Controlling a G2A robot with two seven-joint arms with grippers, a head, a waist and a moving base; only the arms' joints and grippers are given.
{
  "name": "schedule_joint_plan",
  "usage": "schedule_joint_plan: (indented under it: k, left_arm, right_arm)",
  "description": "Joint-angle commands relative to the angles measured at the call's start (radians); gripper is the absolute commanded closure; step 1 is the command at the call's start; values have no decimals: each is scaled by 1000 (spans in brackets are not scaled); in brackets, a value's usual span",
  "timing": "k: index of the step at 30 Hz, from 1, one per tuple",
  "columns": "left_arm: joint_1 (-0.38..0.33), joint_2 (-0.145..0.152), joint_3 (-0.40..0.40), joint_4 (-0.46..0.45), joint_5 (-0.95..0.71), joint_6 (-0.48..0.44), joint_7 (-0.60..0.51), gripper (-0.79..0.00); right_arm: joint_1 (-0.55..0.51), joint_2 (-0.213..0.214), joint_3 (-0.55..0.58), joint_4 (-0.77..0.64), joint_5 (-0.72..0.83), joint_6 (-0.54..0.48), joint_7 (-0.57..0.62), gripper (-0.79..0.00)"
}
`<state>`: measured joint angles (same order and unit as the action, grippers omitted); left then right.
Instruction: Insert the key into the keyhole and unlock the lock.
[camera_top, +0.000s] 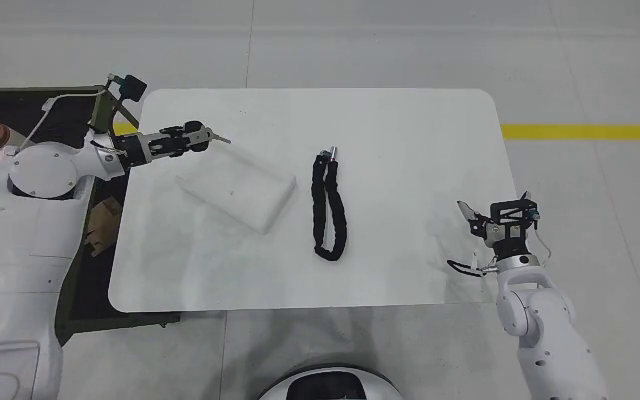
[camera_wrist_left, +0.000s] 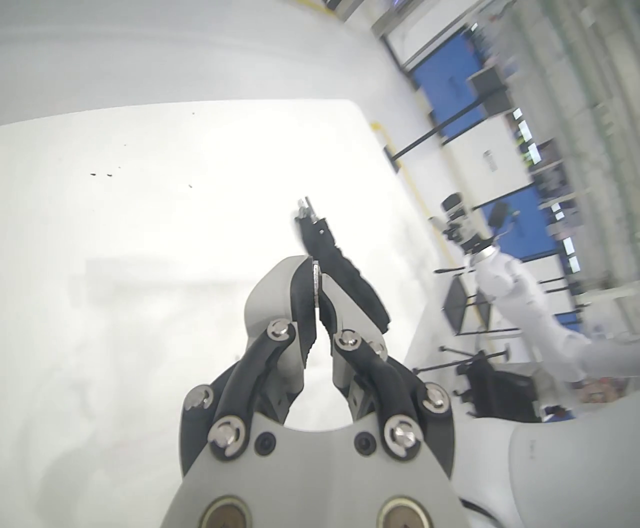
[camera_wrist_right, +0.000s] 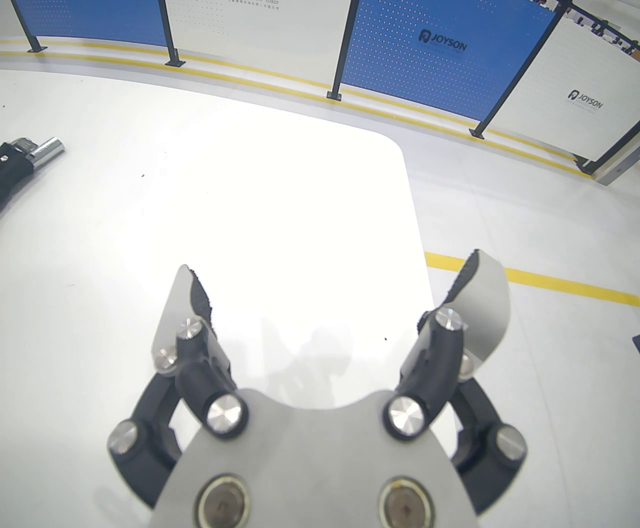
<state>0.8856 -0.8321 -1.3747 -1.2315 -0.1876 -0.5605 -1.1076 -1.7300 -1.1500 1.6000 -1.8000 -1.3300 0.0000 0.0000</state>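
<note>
Key (camera_wrist_left: 315, 285): pinched in left gripper (camera_top: 207, 134), over table's (camera_top: 400, 130) left side.
Lock (camera_top: 328, 205): mid-table, untouched, well apart.
Right gripper (camera_top: 458, 237): spread, empty.
You look to be at the carry stage. Next, line the key up with the lock's metal end (camera_top: 328, 153).

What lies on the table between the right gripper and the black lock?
Nothing. In the top view the table is bare between the right gripper and the lock; the right wrist view agrees.
</note>
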Motion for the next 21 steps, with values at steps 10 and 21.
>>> schedule_joint_plan:
  k: [10, 21]
  left_arm:
    - [-22, -13, 40, 128, -144, -87, -58, 0]
    - [-22, -13, 40, 128, -144, -87, -58, 0]
  right_arm:
    - [0, 0, 0, 0, 0, 0, 0, -785]
    - [-11, -1, -22, -34, 33, -52, 3, -785]
